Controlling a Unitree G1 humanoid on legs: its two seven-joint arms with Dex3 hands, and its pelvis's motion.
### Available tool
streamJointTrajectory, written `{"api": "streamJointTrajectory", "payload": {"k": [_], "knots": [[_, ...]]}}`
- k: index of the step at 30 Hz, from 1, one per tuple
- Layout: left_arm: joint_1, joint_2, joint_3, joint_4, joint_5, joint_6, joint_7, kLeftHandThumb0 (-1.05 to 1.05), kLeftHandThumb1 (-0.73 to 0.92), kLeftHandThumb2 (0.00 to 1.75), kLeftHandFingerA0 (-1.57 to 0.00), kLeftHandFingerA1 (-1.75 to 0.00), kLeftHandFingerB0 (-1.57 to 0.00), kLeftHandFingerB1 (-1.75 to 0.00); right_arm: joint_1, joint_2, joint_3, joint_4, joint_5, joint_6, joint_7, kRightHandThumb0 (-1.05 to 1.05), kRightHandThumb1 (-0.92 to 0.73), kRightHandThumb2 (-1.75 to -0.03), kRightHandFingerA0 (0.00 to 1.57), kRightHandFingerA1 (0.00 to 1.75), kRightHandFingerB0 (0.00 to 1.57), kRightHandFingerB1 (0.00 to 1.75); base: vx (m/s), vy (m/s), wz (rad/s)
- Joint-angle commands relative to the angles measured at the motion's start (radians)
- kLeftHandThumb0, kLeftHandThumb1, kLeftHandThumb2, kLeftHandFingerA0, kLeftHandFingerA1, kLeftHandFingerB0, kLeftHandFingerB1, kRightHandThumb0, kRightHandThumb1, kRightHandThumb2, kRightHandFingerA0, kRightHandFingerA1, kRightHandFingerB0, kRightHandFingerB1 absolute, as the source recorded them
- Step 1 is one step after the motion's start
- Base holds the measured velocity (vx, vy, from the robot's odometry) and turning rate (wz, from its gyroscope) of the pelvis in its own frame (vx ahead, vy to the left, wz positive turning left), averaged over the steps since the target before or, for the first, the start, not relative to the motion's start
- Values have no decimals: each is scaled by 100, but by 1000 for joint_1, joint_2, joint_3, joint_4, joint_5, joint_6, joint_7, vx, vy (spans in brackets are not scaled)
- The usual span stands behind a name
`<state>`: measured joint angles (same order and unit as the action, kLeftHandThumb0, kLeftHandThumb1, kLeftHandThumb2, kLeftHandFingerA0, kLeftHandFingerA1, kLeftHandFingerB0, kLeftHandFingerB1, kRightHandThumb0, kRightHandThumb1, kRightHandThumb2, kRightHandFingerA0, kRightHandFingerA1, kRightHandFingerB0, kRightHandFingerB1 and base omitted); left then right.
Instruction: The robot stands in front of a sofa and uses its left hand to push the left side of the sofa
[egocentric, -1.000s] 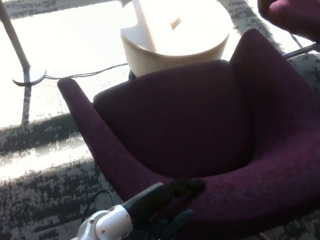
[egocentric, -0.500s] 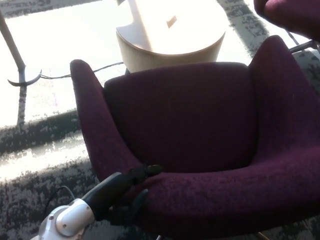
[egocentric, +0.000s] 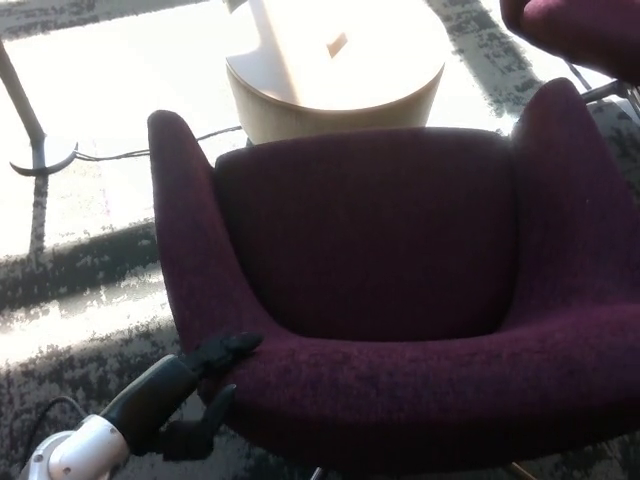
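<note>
A dark purple armchair-style sofa (egocentric: 390, 260) fills most of the head view, its back rim nearest me and its seat facing away. My left hand (egocentric: 205, 385) comes in from the lower left on a white and black forearm. Its fingers are spread apart and rest against the outside of the sofa's rim at the near left corner, thumb on top of the rim. It holds nothing. My right hand does not show.
A round pale wooden table (egocentric: 335, 65) stands just beyond the sofa. A lamp base (egocentric: 40, 155) with a cable (egocentric: 150, 150) lies on the sunlit floor at far left. Another purple seat (egocentric: 580, 30) shows at top right. Patterned grey carpet (egocentric: 90, 340) lies left of the sofa.
The sofa has turned, its left arm swinging right and its back now square to me. My left hand has slid leftward along the rim to the near left corner.
</note>
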<state>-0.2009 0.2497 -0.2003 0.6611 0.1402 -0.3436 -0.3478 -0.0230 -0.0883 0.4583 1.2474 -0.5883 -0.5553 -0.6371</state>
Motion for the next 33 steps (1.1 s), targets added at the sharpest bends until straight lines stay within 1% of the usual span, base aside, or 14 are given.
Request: {"api": "streamJointTrajectory", "payload": {"k": [1, 5, 8, 10, 15, 16, 18, 19, 22, 24, 25, 26, 32, 33], "knots": [[51, 38, 25, 34, -19, -8, -33, -93, 80, 122, 0, -34, -9, -20, 10, -16, 1, 1, -1, 16, 6, -42, -66, -60, 75, 62, 68, 45, 0, 0, 0], [65, 48, 47, 45, -26, -14, -27, -87, 79, 123, 0, -32, -11, -21, 11, -9, 4, 1, -3, 27, 2, -44, -67, -60, 73, 66, 68, 45, 0, 0, 0], [66, 48, 53, 48, -28, -17, -30, -87, 79, 123, 0, -32, -11, -21, 10, -9, 5, 0, -3, 32, 2, -44, -67, -60, 73, 66, 68, 45, 0, 0, 0], [103, 33, 97, 58, -73, -39, -10, -88, 84, 123, -7, -37, -8, -23, 15, -12, 8, 2, -3, 31, 9, -43, -67, -60, 74, 68, 69, 46, 0, 0, 0], [141, 19, 136, 74, -98, -64, -14, -88, 86, 125, -6, -34, -7, -19, 19, -12, 8, 2, 0, 44, 22, -45, -69, -61, 73, 68, 68, 44, 0, 0, 0], [167, 0, 165, 99, -142, -80, -31, -85, 85, 124, 0, -33, -6, -20, 20, -15, 11, 4, -4, 38, 16, -46, -69, -61, 73, 68, 69, 44, 0, 0, 0], [177, -11, 185, 115, -157, -92, -42, -85, 85, 124, 0, -33, -6, -20, 21, -16, 13, 4, -5, 36, 14, -46, -69, -61, 73, 68, 69, 44, 0, 0, 0], [188, -20, 198, 125, -174, -98, -50, -86, 85, 122, -6, -32, -7, -20, 22, -14, 12, 5, -3, 39, 15, -45, -69, -61, 73, 66, 69, 44, 0, 0, 0], [202, -39, 228, 148, -195, -115, -71, -86, 85, 122, -6, -32, -7, -20, 25, -11, 11, 5, -1, 44, 18, -45, -69, -61, 73, 66, 69, 44, 0, 0, 0], [276, -75, 260, 164, -231, -166, -77, -88, 85, 122, -6, -29, -7, -17, 30, -13, 20, 4, -12, 52, 10, -46, -69, -61, 72, 71, 69, 45, 0, 0, 4], [276, -78, 266, 166, -228, -168, -81, -88, 85, 122, -6, -29, -7, -17, 30, -13, 21, 4, -11, 53, 10, -46, -69, -61, 72, 71, 69, 45, 0, 0, 0], [310, -82, 285, 183, -246, -179, -95, -89, 88, 125, 0, -24, 0, -14, 32, -13, 22, 4, -12, 38, -1, -44, -67, -60, 74, 72, 70, 46, 0, 0, 0], [338, -91, 323, 211, -262, -190, -130, -91, 89, 125, 0, -21, 0, -12, 36, -15, 28, 7, -12, 34, -1, -43, -67, -60, 74, 71, 71, 46, 0, 0, 0], [357, -84, 336, 252, -266, -202, -140, -89, 89, 125, 0, -21, 0, -13, 40, -12, 30, 8, -14, 35, -7, -44, -67, -60, 75, 75, 71, 46, 0, 0, 0]]}}
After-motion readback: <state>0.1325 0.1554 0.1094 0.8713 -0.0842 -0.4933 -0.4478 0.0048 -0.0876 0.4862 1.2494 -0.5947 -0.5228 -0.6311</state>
